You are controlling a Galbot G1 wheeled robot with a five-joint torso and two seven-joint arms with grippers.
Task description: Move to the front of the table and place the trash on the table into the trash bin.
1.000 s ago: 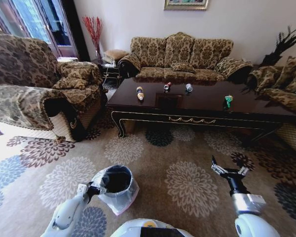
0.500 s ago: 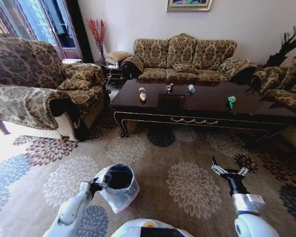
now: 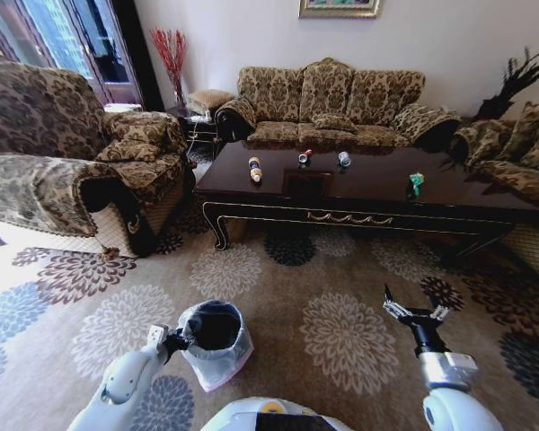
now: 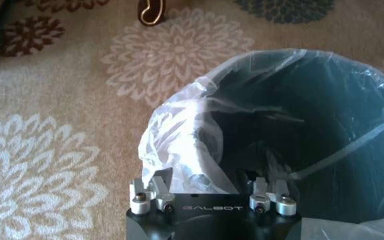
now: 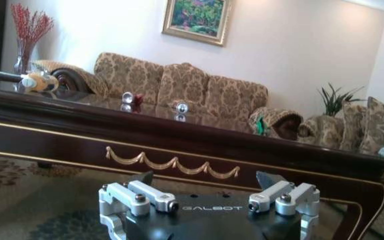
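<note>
The dark red-brown table (image 3: 377, 199) stands ahead, across the carpet. On it lie a yellow-and-brown tube (image 3: 254, 169), a small red piece (image 3: 303, 156), a silvery can (image 3: 344, 159) and a green wrapper (image 3: 416, 183). My left gripper (image 3: 173, 341) is partly open at the rim of the black trash bin (image 3: 214, 334), low at my left. The left wrist view looks into the bin (image 4: 299, 135) past the left gripper (image 4: 209, 182). My right gripper (image 3: 415, 314) hangs open and empty at my right. From the right wrist, the right gripper (image 5: 205, 179) faces the table's apron (image 5: 178, 145).
An armchair (image 3: 63, 171) stands at the left, a sofa (image 3: 332, 108) behind the table, and another seat (image 3: 512, 153) at the right. Flowered carpet (image 3: 341, 296) lies between me and the table. A small side table with a vase (image 3: 175, 63) sits in the back corner.
The head view swung slightly and came back to where it was a second ago. The left arm and the bin sit a little lower in the picture. The items on the table have not moved.
</note>
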